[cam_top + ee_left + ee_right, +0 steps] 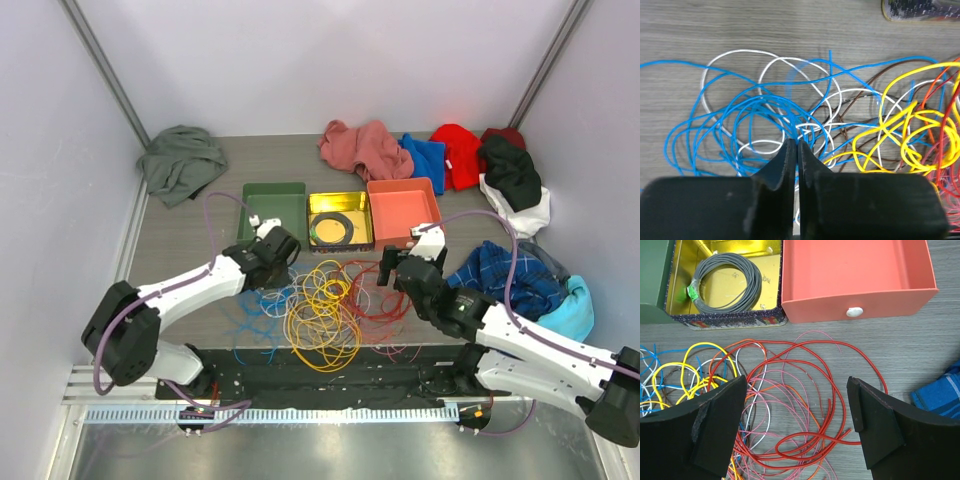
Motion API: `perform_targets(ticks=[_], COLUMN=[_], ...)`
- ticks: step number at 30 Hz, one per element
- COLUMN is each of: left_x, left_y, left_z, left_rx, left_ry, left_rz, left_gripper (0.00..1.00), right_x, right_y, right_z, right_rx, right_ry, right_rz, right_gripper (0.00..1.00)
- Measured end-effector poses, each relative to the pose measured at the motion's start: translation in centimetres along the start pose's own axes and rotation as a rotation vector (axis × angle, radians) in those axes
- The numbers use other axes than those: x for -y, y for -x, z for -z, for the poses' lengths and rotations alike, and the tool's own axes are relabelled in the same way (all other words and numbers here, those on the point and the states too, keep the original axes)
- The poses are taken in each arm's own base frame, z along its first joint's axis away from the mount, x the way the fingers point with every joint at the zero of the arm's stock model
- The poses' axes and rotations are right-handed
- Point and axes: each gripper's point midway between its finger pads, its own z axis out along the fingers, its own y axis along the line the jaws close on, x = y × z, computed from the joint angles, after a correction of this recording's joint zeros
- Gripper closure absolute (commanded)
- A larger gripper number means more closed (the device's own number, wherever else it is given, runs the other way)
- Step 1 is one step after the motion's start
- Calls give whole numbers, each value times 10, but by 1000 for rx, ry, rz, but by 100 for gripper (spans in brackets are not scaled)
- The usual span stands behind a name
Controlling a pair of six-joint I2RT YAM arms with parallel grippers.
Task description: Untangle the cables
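Note:
The cables (320, 305) lie in a loose tangle on the wooden table between my two arms. Blue loops (740, 115) are on the left, mixed with white (740, 55) and brown (860, 100) strands. Yellow loops (900, 130) fill the middle, and red cable (805, 390) with thin pink strands (790, 405) lies on the right. My left gripper (794, 142) is low over the blue loops, its jaws pressed together where several blue strands meet the tips. My right gripper (796, 381) hovers wide open above the red loops, with nothing between its fingers.
Behind the tangle stand a green tray (275, 200), a yellow tin (325, 203) holding a dark coiled ring (727, 277), and an orange box (855, 280). Clothes lie along the back (360, 145) and right (500, 275), with a grey garment (182, 160) back left.

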Motion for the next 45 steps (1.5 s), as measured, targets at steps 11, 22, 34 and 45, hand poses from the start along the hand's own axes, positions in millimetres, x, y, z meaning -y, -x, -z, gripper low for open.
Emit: perform_targets(ticks=[11,22,34,45], left_x=[8,21,38,-1], left_y=[84,223,266,210], left_z=[107,324,283,81], left_rx=[289,809,792,376], left_ry=[-136,-409,-216,54], left_rz=[55,144,63,30], left_gripper=[100,100,100,100], right_x=[-3,-25,-27,-14], right_y=[3,26,46,56], right_z=[3,11,27,41], right_rx=[4,24,70,118], right_ry=[21,111,165,167], right_rz=[-16,-67,-125,-173], right_gripper=[13,15,15,15])
